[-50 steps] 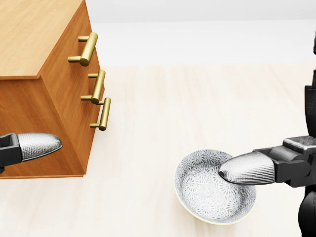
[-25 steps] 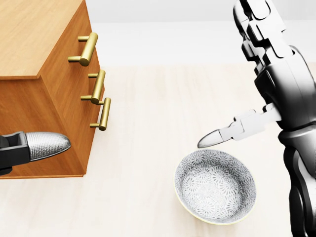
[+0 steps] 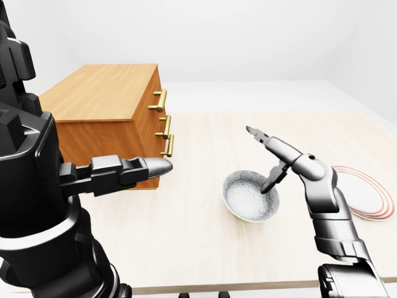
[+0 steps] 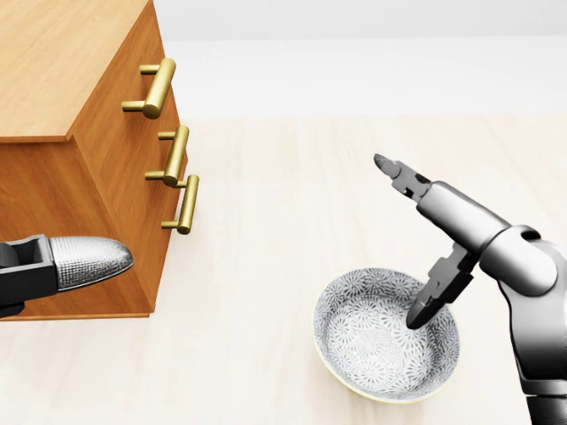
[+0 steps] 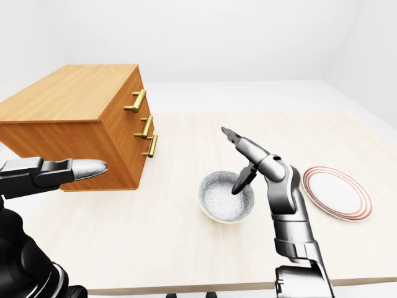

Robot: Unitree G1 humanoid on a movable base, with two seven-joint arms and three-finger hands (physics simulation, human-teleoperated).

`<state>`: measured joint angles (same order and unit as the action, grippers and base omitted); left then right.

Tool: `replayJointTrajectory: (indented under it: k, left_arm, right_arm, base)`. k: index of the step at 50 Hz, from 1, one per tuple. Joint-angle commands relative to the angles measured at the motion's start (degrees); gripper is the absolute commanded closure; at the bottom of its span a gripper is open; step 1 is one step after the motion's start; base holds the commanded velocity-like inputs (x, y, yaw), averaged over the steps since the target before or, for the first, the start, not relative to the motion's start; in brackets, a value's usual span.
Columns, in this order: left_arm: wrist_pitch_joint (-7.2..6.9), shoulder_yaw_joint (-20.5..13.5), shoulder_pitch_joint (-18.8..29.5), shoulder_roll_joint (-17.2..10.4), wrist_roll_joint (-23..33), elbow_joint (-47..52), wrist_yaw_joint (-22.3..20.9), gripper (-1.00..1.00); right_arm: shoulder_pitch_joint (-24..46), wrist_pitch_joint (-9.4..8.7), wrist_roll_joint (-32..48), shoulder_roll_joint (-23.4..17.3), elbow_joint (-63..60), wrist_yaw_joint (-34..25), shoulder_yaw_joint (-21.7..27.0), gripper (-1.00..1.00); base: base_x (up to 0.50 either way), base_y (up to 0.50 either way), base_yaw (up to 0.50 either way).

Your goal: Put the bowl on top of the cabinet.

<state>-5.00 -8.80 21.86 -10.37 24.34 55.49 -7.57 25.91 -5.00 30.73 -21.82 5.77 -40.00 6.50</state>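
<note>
Head view: the right hand is lower than half a second ago, when its arm reached in from the top right and one fingertip hung above the rim. It is now spread wide. One finger points up and left, and another dips inside the bowl. I cannot tell whether that tip touches the inner wall. The bowl has not moved. It sits on the desk toward its bottom edge, well to the right of the cabinet. The left hand has crept slightly right. Only one textured finger shows beside the cabinet's side, and the rest is cut off at the left edge. The cabinet's top is cropped too.

Left-eye view: the left hand is stretched out flat with its fingers pointing right, and it holds nothing. The robot's dark arm hides the cabinet's lower left part. A plate lies toward the desk's right edge, partly behind the right forearm.

Right-eye view: the bowl stands between the cabinet and the plate, touching neither. The lower finger of the right hand covers part of its far rim.
</note>
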Motion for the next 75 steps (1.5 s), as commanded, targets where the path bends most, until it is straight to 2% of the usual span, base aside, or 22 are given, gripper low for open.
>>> replayJointTrajectory:
  k: [1,10,15,20,27,31,40,54,62,75]
  left_arm:
    - [0.00,-0.01,0.04,-0.03,-0.21,-0.24,0.12,-1.00]
    - [0.00,0.23,-0.28,0.15,-0.10,0.40,-0.08,-1.00]
    - [0.00,0.58,0.28,0.15,0.27,0.77,-0.32,-1.00]
    - [0.00,1.02,0.78,0.36,0.61,1.36,-0.79,-1.00]
    - [0.00,0.59,0.66,0.34,0.24,0.77,-0.66,-1.00]
    - [0.00,0.26,0.40,0.23,-0.15,0.27,-0.32,-1.00]
    - [0.00,-0.02,0.43,-0.17,-0.28,-0.34,0.20,-1.00]
    - [0.00,0.23,0.87,-0.20,0.55,-0.38,-0.08,-1.00]
    - [0.00,-1.00,0.58,-0.60,-0.14,0.36,-0.16,-1.00]
    - [0.00,-1.11,-0.49,-0.66,-0.55,0.24,0.43,-1.00]
  right_arm:
    - [4.97,0.00,9.97,-0.43,9.33,0.00,-0.74,-1.00]
    - [15.48,0.00,12.26,-1.94,16.69,0.00,-1.27,-1.00]
    - [19.79,0.00,13.46,-0.85,21.42,0.00,-2.82,-1.00]
    - [18.44,0.00,16.44,-0.65,26.17,0.00,-5.31,-1.00]
    - [18.39,0.00,18.97,1.28,28.24,0.00,-4.85,-1.00]
    - [20.81,0.00,19.23,2.05,32.16,0.00,-4.98,-1.00]
    - [21.90,0.00,19.99,2.44,38.51,0.00,-5.89,-1.00]
    - [22.68,0.00,18.92,3.73,52.52,0.00,-7.13,-1.00]
    - [24.07,0.00,18.73,4.22,59.81,0.00,-8.06,-1.00]
    - [25.77,0.00,17.94,4.27,62.78,0.00,-8.07,-1.00]
  base:
    - [0.00,0.00,0.00]
    - [0.00,0.00,0.00]
    - [0.00,0.00,0.00]
    - [0.00,0.00,0.00]
    - [0.00,0.00,0.00]
    - [0.00,0.00,0.00]
    - [0.00,0.00,0.00]
    - [0.00,0.00,0.00]
    - [0.00,0.00,0.00]
    - [0.00,0.00,0.00]
